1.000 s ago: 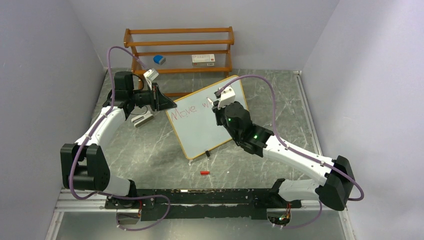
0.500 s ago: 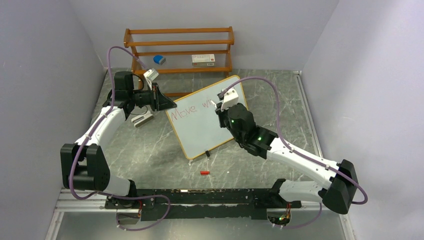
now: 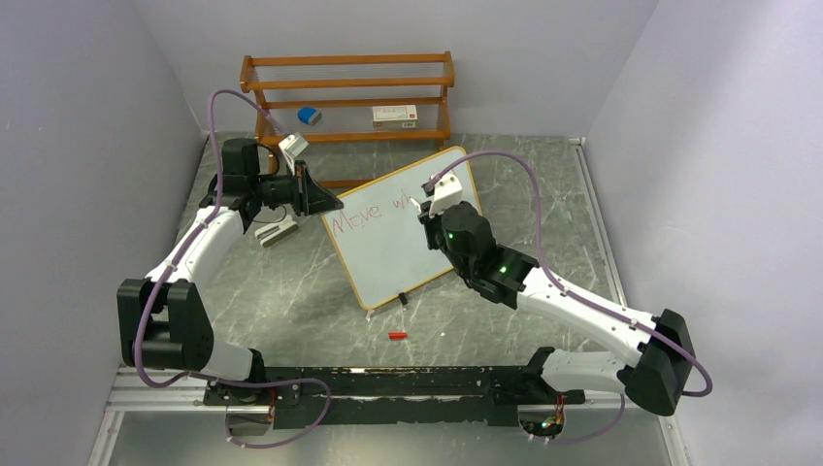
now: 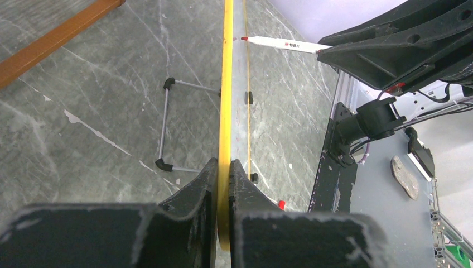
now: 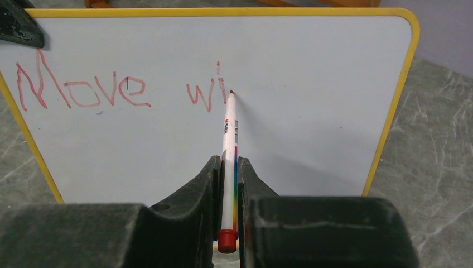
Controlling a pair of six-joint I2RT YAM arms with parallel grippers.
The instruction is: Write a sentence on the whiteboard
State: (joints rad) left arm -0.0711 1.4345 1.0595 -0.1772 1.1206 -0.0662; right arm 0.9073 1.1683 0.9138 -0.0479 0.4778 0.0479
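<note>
Whiteboard (image 3: 388, 252), propped mid-tabletop toward far edge; reads "Move wi". Left hand (image 4: 223, 167) clamped on its yellow frame edge, likely steadying against pen pressure. Right hand (image 5: 230, 164) clamped on red marker (image 5: 229, 128), tip at board for next letter.

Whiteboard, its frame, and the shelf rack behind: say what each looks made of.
Whiteboard: smooth white coated panel, faint sheen, holding red ink; core not visible. Frame: thin, uniformly yellow, rounded corners; painted wood or plastic, cannot tell. Shelf rack: brown wood with a satin varnish, judging by its warm colour and slats.
</note>
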